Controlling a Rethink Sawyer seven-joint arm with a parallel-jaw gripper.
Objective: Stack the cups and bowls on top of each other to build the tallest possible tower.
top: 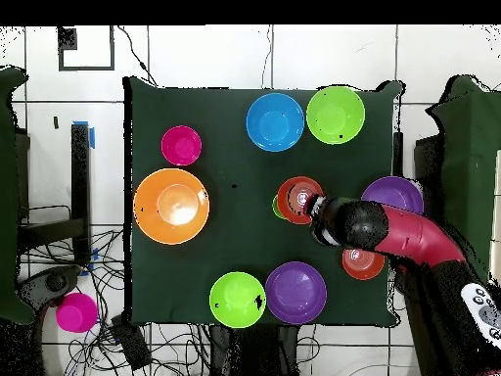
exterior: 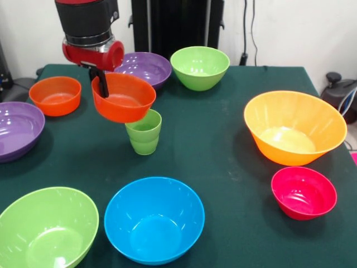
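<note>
Gripping small orange-red bowl (exterior: 124,97) by rim, end effector (exterior: 101,84) clamped, bowl tilted above light-green cup (exterior: 144,132).

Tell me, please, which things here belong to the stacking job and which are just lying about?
Job: claw, held orange-red bowl, light-green cup, blue bowl, large orange bowl, pink-red bowl, other bowls.
Lying about: pink object off the table, floor cables.

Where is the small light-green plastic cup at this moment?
In the front view, the small light-green plastic cup stands upright left of the table's middle, just under the orange-red bowl held by the gripper.
</note>
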